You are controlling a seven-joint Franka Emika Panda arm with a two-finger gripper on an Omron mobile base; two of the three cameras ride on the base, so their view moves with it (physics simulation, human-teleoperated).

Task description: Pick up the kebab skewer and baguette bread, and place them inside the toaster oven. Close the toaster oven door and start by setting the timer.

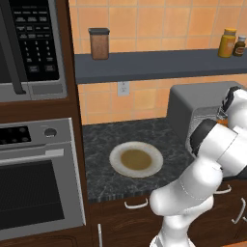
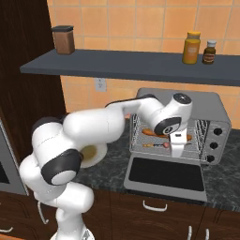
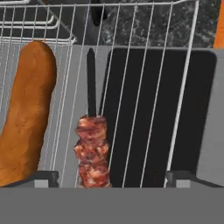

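Fingers (image 3: 112, 178) spread wide, holding nothing | kebab skewer (image 3: 92, 148) + baguette bread (image 3: 27, 109) side by side on toaster oven (image 2: 213, 112) rack | toaster oven door (image 2: 165, 176) dropped open – arm reaches inside | plate (image 1: 136, 159) on worktop (image 1: 106, 135)

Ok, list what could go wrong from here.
1. The gripper hangs open right over the kebab skewer; pulling out carelessly could drag it off the wire rack.
2. The toaster oven door lies fully open; closing it while the arm is inside the toaster oven would hit the arm.
3. The baguette bread lies close beside the skewer and could get nudged.
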